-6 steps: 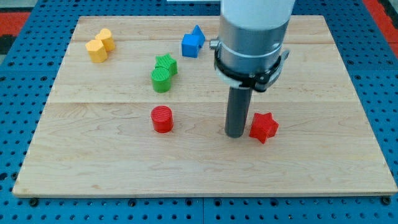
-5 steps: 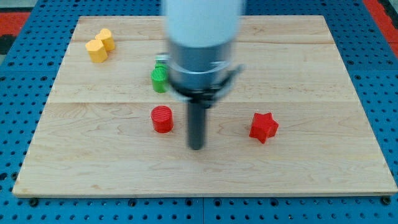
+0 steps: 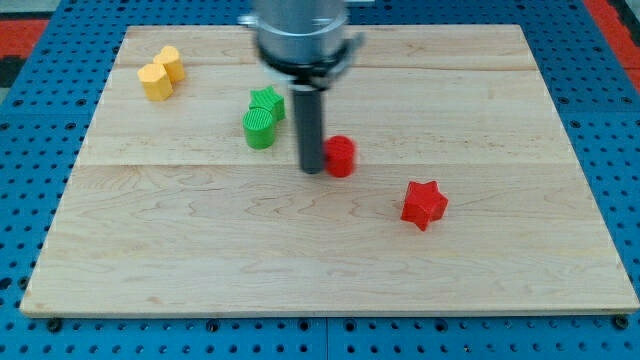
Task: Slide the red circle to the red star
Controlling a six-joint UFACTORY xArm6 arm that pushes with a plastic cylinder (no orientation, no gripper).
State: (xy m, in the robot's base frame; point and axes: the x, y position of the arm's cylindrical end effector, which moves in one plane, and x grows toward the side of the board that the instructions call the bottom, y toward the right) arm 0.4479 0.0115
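Observation:
The red circle (image 3: pixel 342 156) is a short red cylinder near the board's middle. My tip (image 3: pixel 312 168) stands right against its left side, touching it. The red star (image 3: pixel 424 204) lies to the lower right of the circle, about a block's width and more apart from it. The rod rises from the tip to the arm's grey body at the view's top.
A green cylinder (image 3: pixel 258 129) and a green star (image 3: pixel 267 102) sit together just left of the rod. Two yellow blocks (image 3: pixel 160 72) lie at the upper left. The wooden board (image 3: pixel 150 260) rests on a blue pegboard. The blue block is hidden behind the arm.
My tip swept left from beside the red star, then moved straight toward the board's far side. The red circle has moved right and up, closer to the red star.

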